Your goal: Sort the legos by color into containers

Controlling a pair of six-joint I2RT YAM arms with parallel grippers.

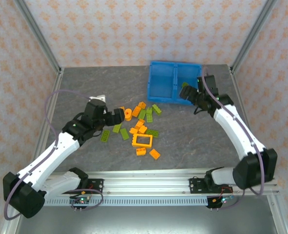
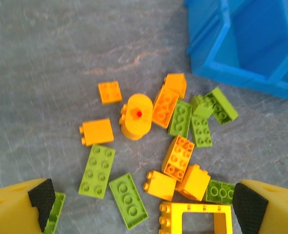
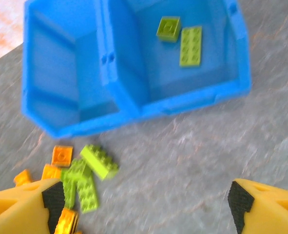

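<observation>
Since the legos [image 2: 178, 157] look light, rigid and slick, pinch across flat long sides; left gripper [image 2: 146, 201] and right gripper [image 3: 146, 201] both gape wide, empty.

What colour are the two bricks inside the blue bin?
Both bricks are lime green; the right wrist view shows them best.

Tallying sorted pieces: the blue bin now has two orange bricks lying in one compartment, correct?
Not quite. The two bricks lying in one compartment of the bin are green, not orange. The right wrist view shows them clearly.
</observation>
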